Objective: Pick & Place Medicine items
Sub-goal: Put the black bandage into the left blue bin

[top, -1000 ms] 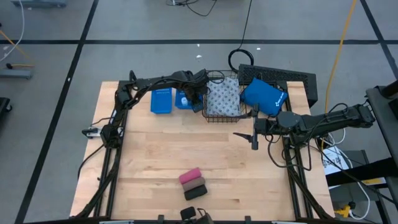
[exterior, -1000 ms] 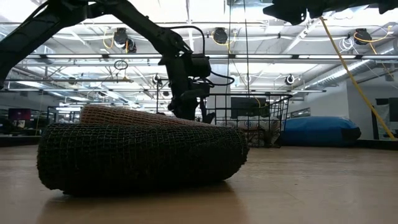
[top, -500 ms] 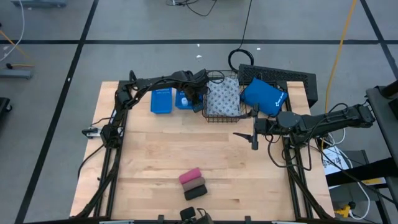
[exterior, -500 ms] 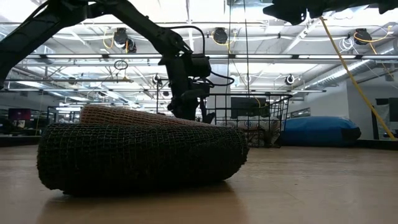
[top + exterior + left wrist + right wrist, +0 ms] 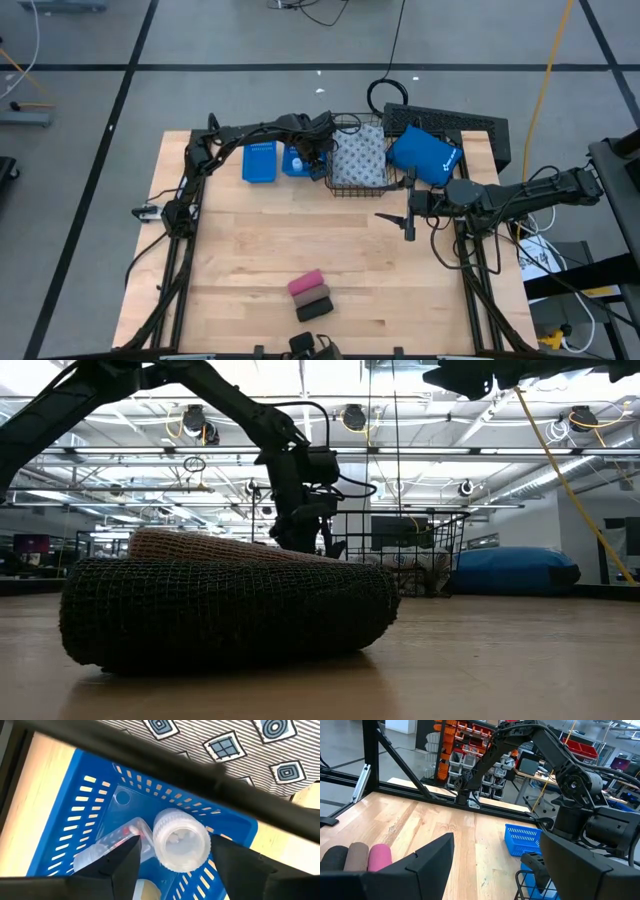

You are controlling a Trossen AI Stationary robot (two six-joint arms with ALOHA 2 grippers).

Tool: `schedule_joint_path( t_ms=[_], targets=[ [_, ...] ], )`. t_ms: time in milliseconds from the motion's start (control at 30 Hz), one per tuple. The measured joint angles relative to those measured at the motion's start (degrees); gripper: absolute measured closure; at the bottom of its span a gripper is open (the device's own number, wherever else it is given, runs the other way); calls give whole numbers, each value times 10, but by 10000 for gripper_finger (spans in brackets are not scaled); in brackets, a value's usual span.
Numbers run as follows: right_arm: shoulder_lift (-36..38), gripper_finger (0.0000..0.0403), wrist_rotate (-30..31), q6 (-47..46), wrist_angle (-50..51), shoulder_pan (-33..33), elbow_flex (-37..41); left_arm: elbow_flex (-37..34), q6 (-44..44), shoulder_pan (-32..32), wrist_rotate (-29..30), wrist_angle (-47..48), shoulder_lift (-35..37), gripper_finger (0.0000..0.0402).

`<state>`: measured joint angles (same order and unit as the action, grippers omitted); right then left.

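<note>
A light wooden table (image 5: 250,250) is carrying everything here. Along its far edge two blue perforated trays (image 5: 259,162) are sitting side by side, a black wire basket (image 5: 358,186) is resting just to their right, and a bright blue pouch (image 5: 424,153) is lying beyond the basket near the far right corner. Near the front edge a pink block (image 5: 305,283) is lying touching a brownish one (image 5: 313,296), with a dark block (image 5: 314,310) pressed against that, though from above I can hardly tell the last two apart.
</note>
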<state>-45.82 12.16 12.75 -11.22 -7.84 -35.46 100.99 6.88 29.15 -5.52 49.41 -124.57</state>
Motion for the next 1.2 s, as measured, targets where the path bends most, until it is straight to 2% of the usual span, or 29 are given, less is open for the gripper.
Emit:
schedule_joint_path(
  t_ms=[167, 300, 400, 667, 800, 967, 1100, 1200],
  targets=[
    [0, 121, 0, 0, 0, 0, 0, 0, 7, 0, 8, 1, 4, 145],
    [0, 121, 0, 1, 0, 0, 0, 6, 21, 0, 38, 8, 13, 142],
    [0, 121, 0, 1, 2, 0, 0, 9, 21, 0, 57, 1, 31, 145],
    [0, 121, 0, 1, 4, 0, 0, 9, 17, -8, 56, 5, 102, 140],
    [0, 122, 0, 1, 3, 0, 0, 9, 1, -16, 56, 7, 150, 138],
    [0, 122, 0, 0, 4, 0, 0, 9, -30, -35, 49, 58, 244, 145],
    [0, 122, -2, 0, 3, 0, 0, 8, -29, -61, 11, 105, 322, 148],
    [0, 122, -2, 0, 3, 0, 0, -15, -23, -98, -2, 101, 386, 144]
  ],
)
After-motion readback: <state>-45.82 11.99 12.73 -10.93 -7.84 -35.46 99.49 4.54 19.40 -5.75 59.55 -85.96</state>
